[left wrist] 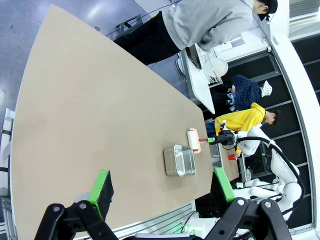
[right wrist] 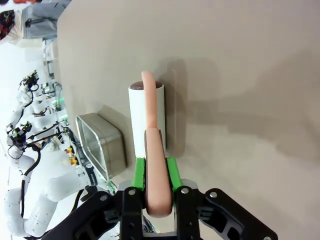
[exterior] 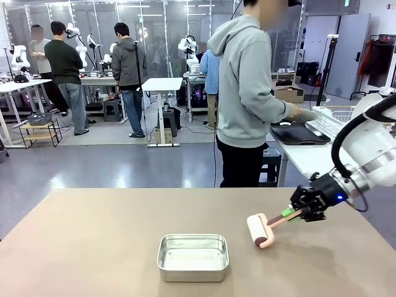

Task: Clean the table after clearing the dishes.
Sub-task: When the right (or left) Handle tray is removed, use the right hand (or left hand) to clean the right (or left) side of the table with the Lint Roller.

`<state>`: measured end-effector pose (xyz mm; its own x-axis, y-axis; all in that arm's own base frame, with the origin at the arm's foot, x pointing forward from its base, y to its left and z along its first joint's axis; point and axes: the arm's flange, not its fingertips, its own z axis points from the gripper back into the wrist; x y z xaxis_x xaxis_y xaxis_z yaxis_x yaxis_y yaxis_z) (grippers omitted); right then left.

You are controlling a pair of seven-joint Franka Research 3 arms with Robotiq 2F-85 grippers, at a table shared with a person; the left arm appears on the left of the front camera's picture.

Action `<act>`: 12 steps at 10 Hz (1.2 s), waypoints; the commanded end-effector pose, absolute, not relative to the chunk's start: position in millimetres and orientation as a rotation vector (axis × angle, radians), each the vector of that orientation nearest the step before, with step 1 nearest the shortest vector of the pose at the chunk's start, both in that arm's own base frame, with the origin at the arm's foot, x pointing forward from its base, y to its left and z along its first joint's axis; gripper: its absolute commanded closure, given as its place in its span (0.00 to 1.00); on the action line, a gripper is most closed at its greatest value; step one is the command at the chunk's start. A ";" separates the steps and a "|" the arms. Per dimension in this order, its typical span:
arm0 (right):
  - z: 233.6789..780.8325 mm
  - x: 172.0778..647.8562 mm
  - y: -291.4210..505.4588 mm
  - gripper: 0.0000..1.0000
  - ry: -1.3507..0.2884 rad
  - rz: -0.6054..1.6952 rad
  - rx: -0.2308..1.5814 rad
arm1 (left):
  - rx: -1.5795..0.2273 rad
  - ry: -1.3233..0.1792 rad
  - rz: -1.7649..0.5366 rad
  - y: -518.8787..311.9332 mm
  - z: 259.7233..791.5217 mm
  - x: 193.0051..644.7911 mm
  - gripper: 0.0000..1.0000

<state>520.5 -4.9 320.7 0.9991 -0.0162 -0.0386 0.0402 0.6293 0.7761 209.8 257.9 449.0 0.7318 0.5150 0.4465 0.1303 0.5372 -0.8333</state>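
Now right claw point(exterior: 296, 213) clamping roller point(exterior: 258, 230), handle seemingly angled up-right, on table point(exterior: 93, 241)

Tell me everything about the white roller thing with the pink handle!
The roller is a short white drum on a curved, pale pink handle that looks like plastic. The handle hooks round one end of the drum and runs back into the right hand, whose green pads are shut on it from both sides. The drum rests on the brown table, lying on its side on the robot's right half, a little beyond and to the right of the shiny steel pan, not touching it.
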 end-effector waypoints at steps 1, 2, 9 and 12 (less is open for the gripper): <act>304.2 501.7 -41.2 0.79 -0.002 0.000 0.685 | -1.014 -0.738 0.257 259.4 454.1 209.1 0.00; 308.9 500.5 -61.8 0.79 -0.025 -0.048 0.662 | -1.014 -0.738 0.257 259.4 454.1 209.1 0.00; 375.7 493.9 -125.3 0.79 -0.004 -0.106 0.113 | -1.014 -0.738 0.257 259.4 454.1 209.1 0.00; 419.1 486.7 -101.1 0.79 -0.022 -0.058 0.054 | -1.014 -0.738 0.257 259.4 454.1 209.1 0.00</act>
<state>500.7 -114.4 428.3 0.9974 -0.0561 0.0457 0.0508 0.9926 0.1107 209.8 257.9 449.0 0.7318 0.5149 0.4465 0.1304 0.5373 -0.8333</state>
